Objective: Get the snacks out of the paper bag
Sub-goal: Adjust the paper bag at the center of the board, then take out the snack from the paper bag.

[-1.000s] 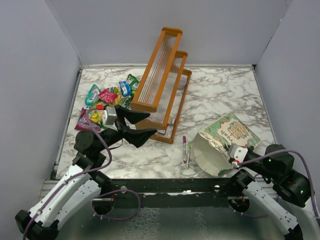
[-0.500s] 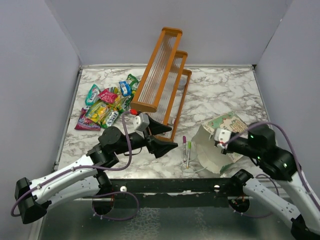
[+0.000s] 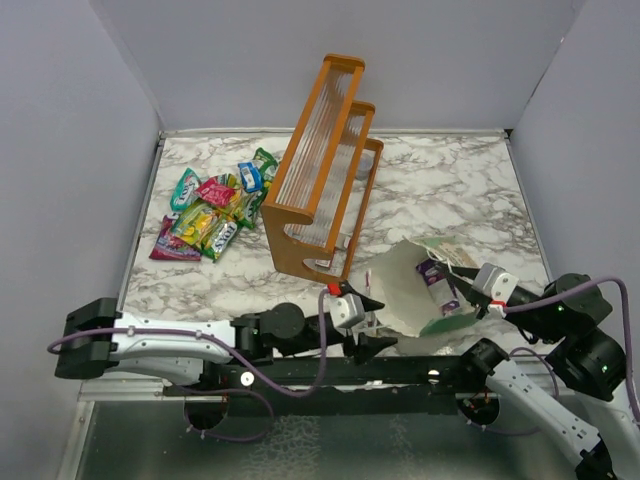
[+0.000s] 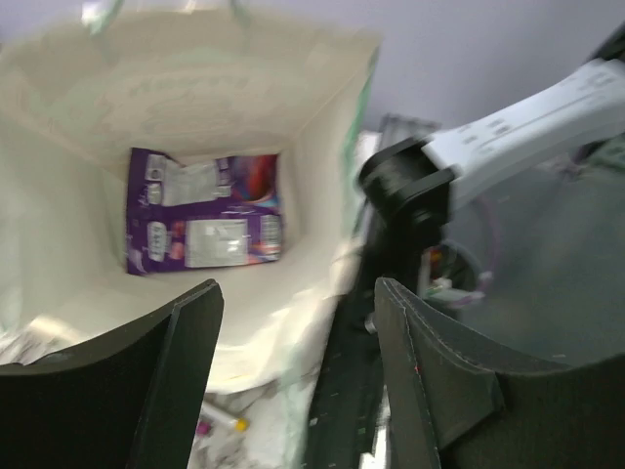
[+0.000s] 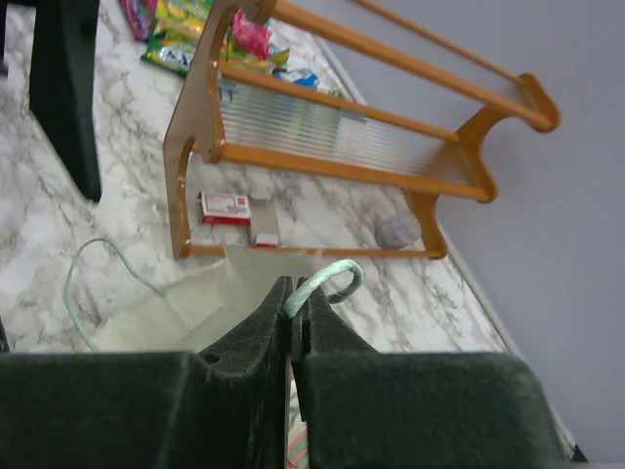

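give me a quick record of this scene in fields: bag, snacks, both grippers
paper bag: tipped over, mouth facing the left arm
inside bag: one purple packet at the bottom
loose snacks: piled at the table's far left, beside the wooden rack
left gripper: open, empty, at the bag's mouth
right gripper: shut on the bag's cord handle
still to do: take out the purple packet

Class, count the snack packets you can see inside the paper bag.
1: a purple packet lying at the closed end of the paper bag, seen through its mouth. More may be hidden beneath it or in folds.
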Action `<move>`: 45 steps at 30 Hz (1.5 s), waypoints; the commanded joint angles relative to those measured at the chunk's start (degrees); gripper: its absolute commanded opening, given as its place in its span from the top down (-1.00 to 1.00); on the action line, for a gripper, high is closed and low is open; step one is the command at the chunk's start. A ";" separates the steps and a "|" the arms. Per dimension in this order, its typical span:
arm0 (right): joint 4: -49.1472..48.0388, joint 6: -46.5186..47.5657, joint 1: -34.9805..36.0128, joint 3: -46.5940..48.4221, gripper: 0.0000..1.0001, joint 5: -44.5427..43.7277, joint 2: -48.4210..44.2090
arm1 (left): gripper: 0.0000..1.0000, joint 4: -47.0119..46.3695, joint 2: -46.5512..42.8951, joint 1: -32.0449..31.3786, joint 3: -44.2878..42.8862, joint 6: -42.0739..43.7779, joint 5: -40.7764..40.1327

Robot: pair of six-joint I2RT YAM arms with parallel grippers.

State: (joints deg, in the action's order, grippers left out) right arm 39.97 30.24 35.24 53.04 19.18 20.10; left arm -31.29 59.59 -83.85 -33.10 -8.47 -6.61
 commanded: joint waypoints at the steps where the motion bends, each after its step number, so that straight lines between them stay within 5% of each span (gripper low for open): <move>1: -0.18 -2.02 0.18 0.07 0.97 0.31 -0.37 | -0.22 -15.92 9.47 -1.14 1.30 2.19 -14.21; 7: 1.21 -1.18 0.18 -1.07 0.97 2.59 -2.34 | 0.18 -17.18 18.56 0.25 -3.88 1.59 -12.37; 23: 2.38 7.26 0.18 -2.12 0.97 8.61 2.65 | 0.38 6.87 24.94 0.45 -18.65 -17.69 -15.42; 32: -7.03 1.46 0.18 2.70 0.97 7.91 4.99 | 0.41 3.92 29.97 3.35 -18.50 -29.41 -10.18; 45: -13.11 -1.42 0.18 0.98 0.97 2.16 2.06 | 0.45 -1.58 37.26 7.04 -19.89 -31.55 -4.87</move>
State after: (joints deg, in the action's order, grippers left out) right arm 32.38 30.00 35.24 54.33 22.37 23.16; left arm -28.23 96.68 -77.67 -51.83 -38.63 -14.55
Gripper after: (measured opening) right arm 0.023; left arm 0.283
